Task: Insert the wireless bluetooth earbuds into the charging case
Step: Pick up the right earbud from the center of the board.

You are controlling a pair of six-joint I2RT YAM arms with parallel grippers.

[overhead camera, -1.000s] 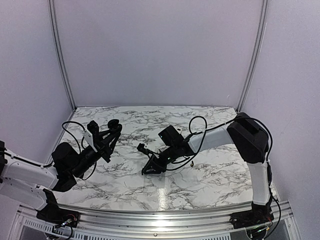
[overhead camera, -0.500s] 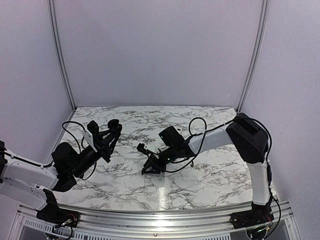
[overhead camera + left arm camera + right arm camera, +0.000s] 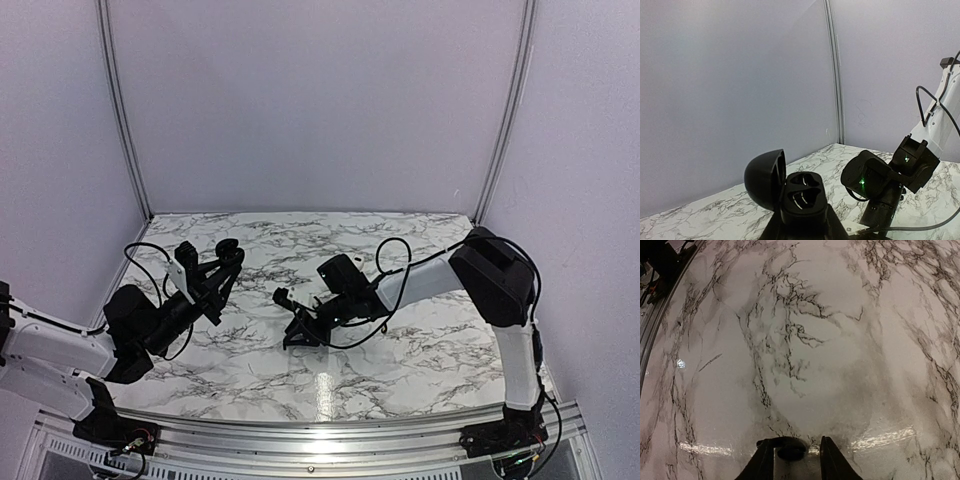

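Observation:
My left gripper [image 3: 217, 272] is shut on the black charging case [image 3: 802, 195] and holds it above the table's left side. Its lid [image 3: 764, 178] is open and both sockets look empty. The case also shows in the top view [image 3: 227, 250]. My right gripper [image 3: 795, 441] is down at the marble table, fingers slightly apart. A tiny black earbud [image 3: 790, 450] lies between them, against the left finger [image 3: 764, 460], with a gap to the right finger [image 3: 832, 462]. In the top view the right gripper [image 3: 297, 335] is at the table's middle. I cannot make out the second earbud.
The marble table [image 3: 420, 350] is enclosed by pale walls with metal rails [image 3: 120, 110]. The right arm's wrist [image 3: 875, 182], with a green light, shows to the right of the case in the left wrist view. A cable [image 3: 395, 255] loops over the right arm.
The right arm has shifted slightly left. The left arm and the case have not moved.

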